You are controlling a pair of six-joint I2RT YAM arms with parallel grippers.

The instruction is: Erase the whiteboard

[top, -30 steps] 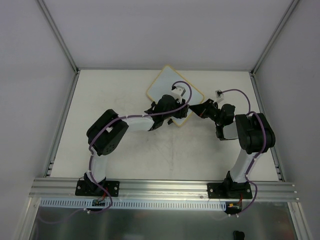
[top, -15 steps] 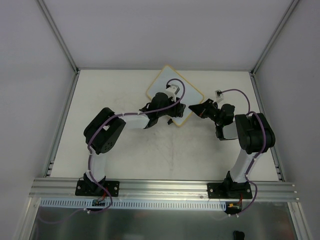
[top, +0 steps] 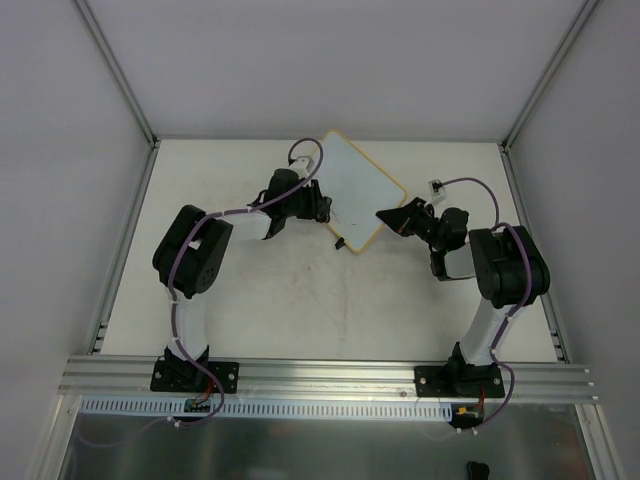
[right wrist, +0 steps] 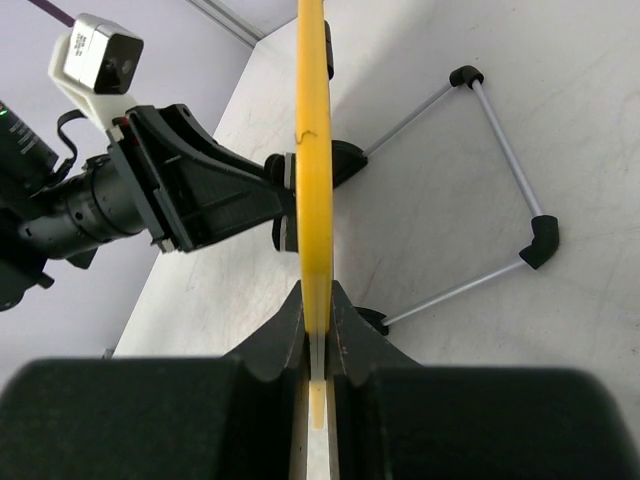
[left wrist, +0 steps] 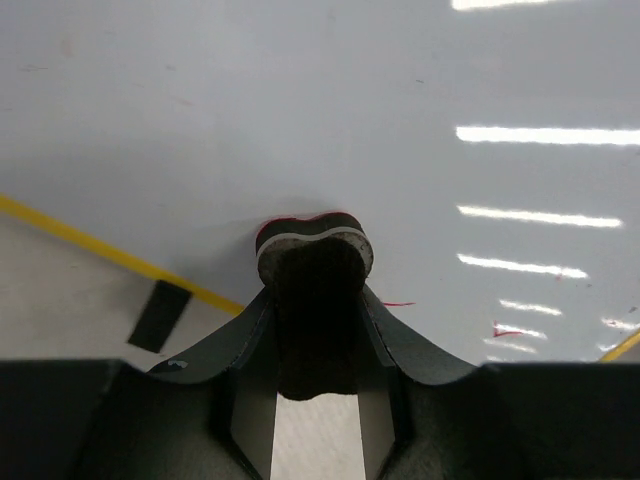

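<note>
The whiteboard (top: 358, 187) lies tilted at the back middle of the table, white with a yellow-tan frame and a black clip (top: 340, 242) at its near edge. My left gripper (top: 320, 208) is shut on a black eraser block (left wrist: 314, 285) that presses on the white surface (left wrist: 300, 110) near the board's left side. Faint red marks (left wrist: 505, 330) show to the right of the eraser. My right gripper (top: 386, 216) is shut on the board's right edge, which shows as a yellow strip (right wrist: 313, 150) between its fingers (right wrist: 285, 330).
A thin wire stand with black corner caps (right wrist: 500, 150) is seen behind the board in the right wrist view. The table's side rails (top: 125, 240) and the aluminium rail (top: 320, 375) at the near edge bound the work area.
My left gripper has swept left across the board with the eraser, from the near right part to the left side. The right gripper and the board have stayed put.
</note>
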